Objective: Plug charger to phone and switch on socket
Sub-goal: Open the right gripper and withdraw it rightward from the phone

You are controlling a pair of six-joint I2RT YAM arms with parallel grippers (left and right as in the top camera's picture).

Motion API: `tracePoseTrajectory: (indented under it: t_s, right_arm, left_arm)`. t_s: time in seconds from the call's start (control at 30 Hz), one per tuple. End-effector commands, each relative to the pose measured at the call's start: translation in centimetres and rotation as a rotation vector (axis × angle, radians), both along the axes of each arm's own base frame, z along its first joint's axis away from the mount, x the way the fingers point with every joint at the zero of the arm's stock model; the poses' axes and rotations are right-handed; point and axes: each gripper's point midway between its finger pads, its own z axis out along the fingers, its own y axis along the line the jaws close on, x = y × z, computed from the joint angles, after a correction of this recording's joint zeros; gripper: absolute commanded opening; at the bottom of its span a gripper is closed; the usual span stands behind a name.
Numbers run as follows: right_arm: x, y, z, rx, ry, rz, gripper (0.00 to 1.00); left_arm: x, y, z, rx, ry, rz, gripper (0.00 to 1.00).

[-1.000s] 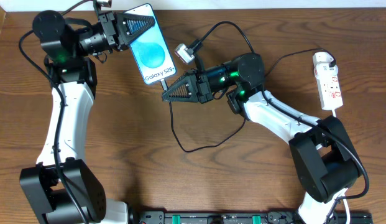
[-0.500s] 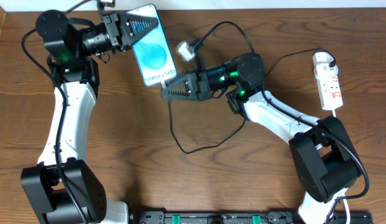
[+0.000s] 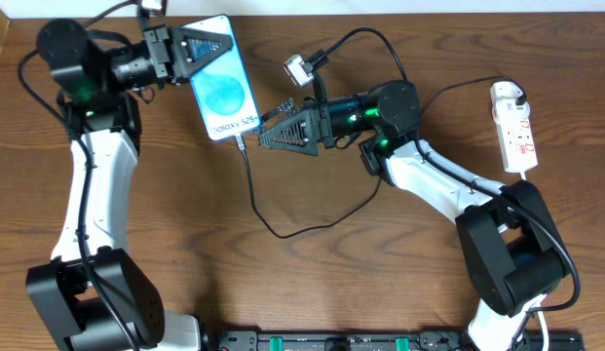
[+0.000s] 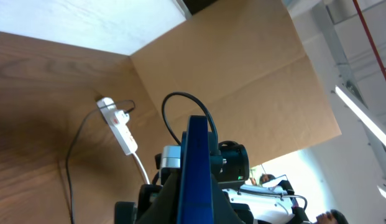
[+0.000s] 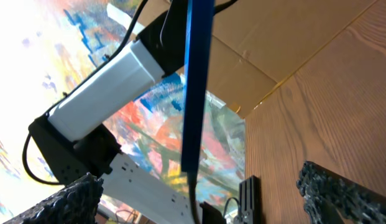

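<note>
The left gripper (image 3: 212,44) was clamped on the top end of the phone (image 3: 222,93), whose blue screen faced up and read "Galaxy S25+". The charger (image 3: 251,190) met the phone's lower edge, and its thin cable looped across the wooden table (image 3: 185,253) toward the right arm. Just beside that edge, the right gripper (image 3: 268,130) had its fingers spread apart, holding nothing. At far right lay the white socket (image 3: 513,125), its red markings too small to read.
</note>
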Motion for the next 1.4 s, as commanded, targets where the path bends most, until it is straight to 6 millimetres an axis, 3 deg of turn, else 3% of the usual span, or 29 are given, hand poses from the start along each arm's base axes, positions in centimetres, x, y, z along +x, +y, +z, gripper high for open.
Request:
tracePoseTrajectory:
  t_s: [0.0, 0.1, 0.27, 0.4, 0.53, 0.63, 0.87, 1.07, 1.17, 1.37]
  right_arm:
    - [0.2, -0.8, 0.6, 0.01, -0.069, -0.001, 0.99]
    - [1.0, -1.3, -0.5, -0.029, -0.044, -0.006, 0.99]
    - [3.5, -1.8, -5.2, -0.155, 0.075, -0.083, 0.99]
    - [5.6, -2.6, -10.9, -0.338, 0.231, -0.23, 0.99]
    - [6.5, -4.7, -16.7, -0.565, 0.344, -0.383, 0.99]
    - [6.5, -6.3, -19.2, -0.68, 0.381, -0.439, 0.99]
    - [7.5, -9.8, -22.5, -0.85, 0.457, -0.593, 0.99]
    - [7.7, -13.8, -25.1, -1.011, 0.545, -0.717, 0.99]
    - [7.9, -15.2, -25.0, -1.025, 0.58, -0.748, 0.99]
    - [8.8, -18.8, -22.1, -1.056, 0.537, -0.899, 0.99]
  left_arm:
    - [-0.4, 0.7, 0.9, 0.013, -0.035, 0.003, 0.07]
    - [-0.3, 1.4, 0.9, 0.013, -0.035, 0.018, 0.08]
    - [-0.2, 1.6, 0.9, 0.013, -0.035, 0.024, 0.07]
    - [-0.2, 1.6, 0.9, 0.013, -0.035, 0.024, 0.07]
    - [-0.2, 1.6, 0.9, 0.013, -0.035, 0.024, 0.08]
    - [-0.2, 1.4, 0.9, 0.015, -0.043, 0.02, 0.07]
    - [-0.2, 0.0, -0.3, 0.022, -0.074, -0.002, 0.07]
    - [0.7, -1.8, -3.9, 0.008, -0.014, -0.002, 0.07]
    - [1.2, -2.6, -5.9, 0.0, 0.037, -0.009, 0.07]
    - [3.5, -4.2, -10.4, -0.012, 0.154, -0.005, 0.07]
